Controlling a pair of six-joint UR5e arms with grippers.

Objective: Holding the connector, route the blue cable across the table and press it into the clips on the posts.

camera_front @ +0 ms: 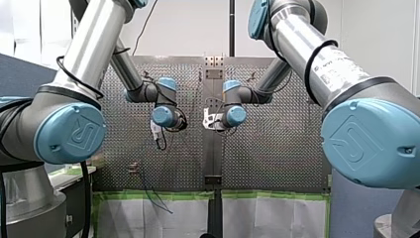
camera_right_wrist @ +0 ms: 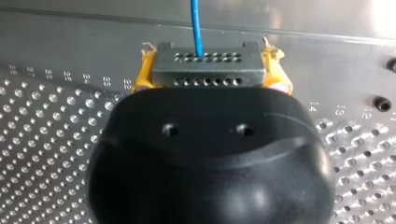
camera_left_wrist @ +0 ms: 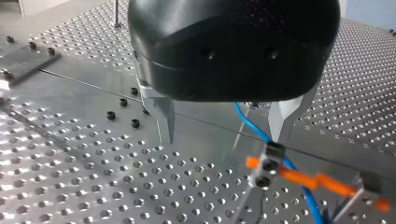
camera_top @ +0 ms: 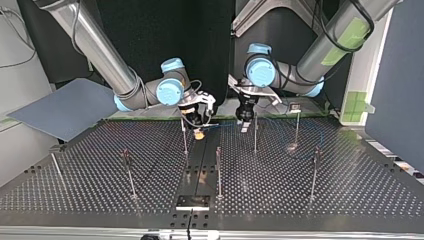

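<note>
Right end effector (camera_right_wrist: 212, 74) clamped on the connector (camera_right_wrist: 208, 65), blue cable (camera_right_wrist: 196, 23) running out over the tabletop (camera_left_wrist: 70, 186); left end effector (camera_left_wrist: 223, 135) spread wide, cable by one finger just above a clip (camera_left_wrist: 271, 163): suggest keeping the cable taut and pressing straight down into the clip

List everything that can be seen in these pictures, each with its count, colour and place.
blue cable: one, blue, leaving the connector and running by the left gripper's fingers.
connector: one, grey metal with holes, between yellow pads.
posts: about seven, thin metal, standing across the table.
clip: at least one, grey with orange, on a post beside the left gripper.
table: one, silvery, perforated.
left gripper: black, metal fingers, open.
right gripper: black, yellow pads, shut on the connector.
</note>
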